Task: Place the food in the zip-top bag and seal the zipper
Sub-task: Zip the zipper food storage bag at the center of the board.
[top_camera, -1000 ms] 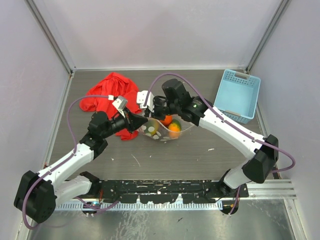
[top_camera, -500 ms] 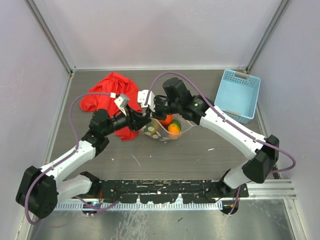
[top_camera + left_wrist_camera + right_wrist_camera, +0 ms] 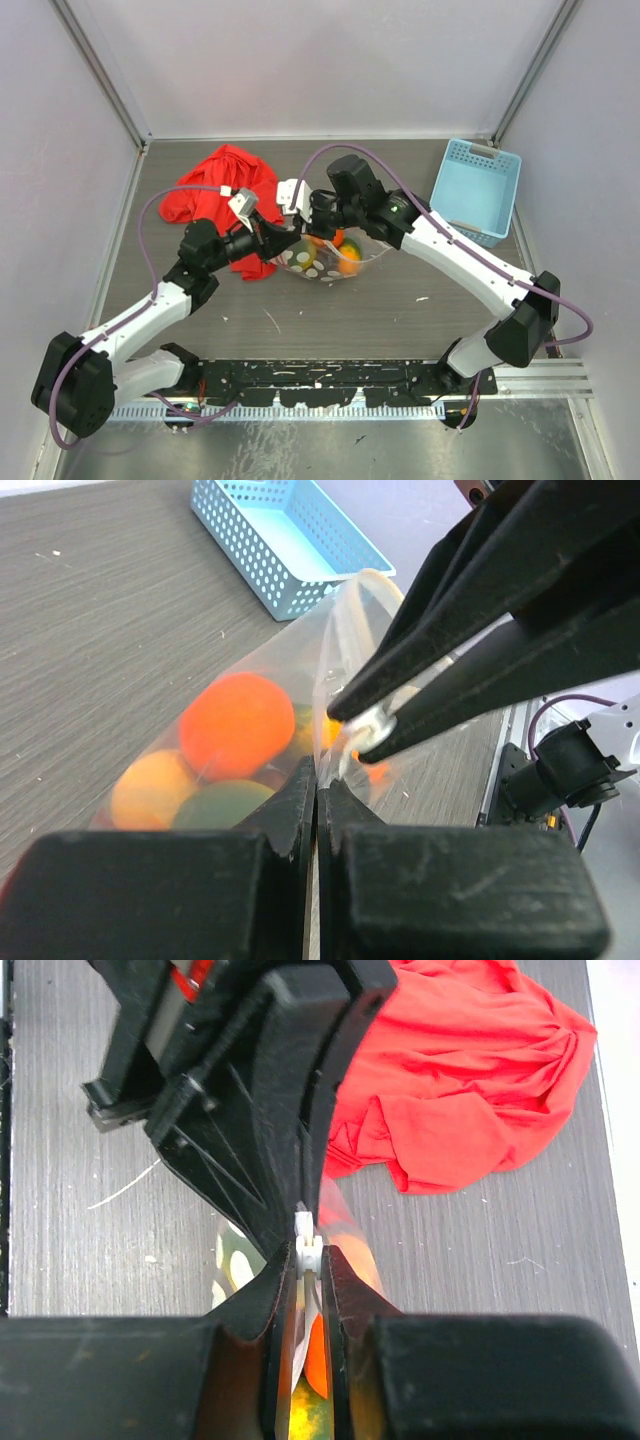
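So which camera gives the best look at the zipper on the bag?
Left wrist: the zipper shows as a whitish strip arcing along the zip-top bag's mouth down into the right gripper's pinch. Right wrist shows only a small white bit end-on between its fingers. In top external it is too small to make out.

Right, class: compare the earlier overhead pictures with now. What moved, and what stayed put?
The left pincer moved only slightly at the bag's top edge, just beside the right pincer, which kept its grip on the zipper. The bag shifted slightly. Food, cloth and basket stayed put.
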You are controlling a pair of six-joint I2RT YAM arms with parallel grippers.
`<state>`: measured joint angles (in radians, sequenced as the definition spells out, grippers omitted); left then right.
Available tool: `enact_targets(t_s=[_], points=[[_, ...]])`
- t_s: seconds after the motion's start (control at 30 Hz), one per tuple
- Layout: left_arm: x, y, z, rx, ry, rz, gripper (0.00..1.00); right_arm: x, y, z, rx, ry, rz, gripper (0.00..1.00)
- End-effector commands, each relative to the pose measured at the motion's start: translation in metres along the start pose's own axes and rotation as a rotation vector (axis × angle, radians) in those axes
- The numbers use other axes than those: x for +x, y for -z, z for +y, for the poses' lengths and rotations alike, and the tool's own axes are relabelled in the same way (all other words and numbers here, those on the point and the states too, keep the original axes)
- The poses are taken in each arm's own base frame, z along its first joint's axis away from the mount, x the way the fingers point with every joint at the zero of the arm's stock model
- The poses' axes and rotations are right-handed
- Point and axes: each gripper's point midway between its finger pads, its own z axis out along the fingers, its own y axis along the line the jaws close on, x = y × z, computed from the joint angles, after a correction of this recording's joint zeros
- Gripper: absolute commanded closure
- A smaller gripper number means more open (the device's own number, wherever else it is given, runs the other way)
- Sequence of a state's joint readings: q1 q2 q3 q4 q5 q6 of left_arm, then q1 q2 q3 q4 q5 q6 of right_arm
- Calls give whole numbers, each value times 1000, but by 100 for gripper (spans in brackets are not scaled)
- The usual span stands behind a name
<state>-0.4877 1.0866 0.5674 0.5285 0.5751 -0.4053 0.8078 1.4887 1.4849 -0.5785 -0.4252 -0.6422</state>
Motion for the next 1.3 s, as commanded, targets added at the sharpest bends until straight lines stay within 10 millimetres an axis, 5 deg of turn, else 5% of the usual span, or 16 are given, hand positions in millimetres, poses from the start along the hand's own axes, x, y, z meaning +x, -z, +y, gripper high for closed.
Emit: enact_targets(t_s=[0.0,0.33,0.5,0.8,0.97,1.27], points=[[-36,8,-5,-26,-62,-140,100,-3,31,-18,108,5,14,99],[-33,8,-6,-21,-48,-133,99,9,51,-23,160,-25,44,99],[-38,4,-13,24,-71,-125,77,-3,46,-18,104,-24,-2,99],[-43,-11,-23,133,-133,-94,62,-21,44,-14,33,-16,-40,99],[-51,-17,-30,196,-185,-87,65,-23,43,-11,4,-17,-35,99],[-50,-19,-45,292,-194,-52,85,-17,38,-9,-20,-33,-10,99]])
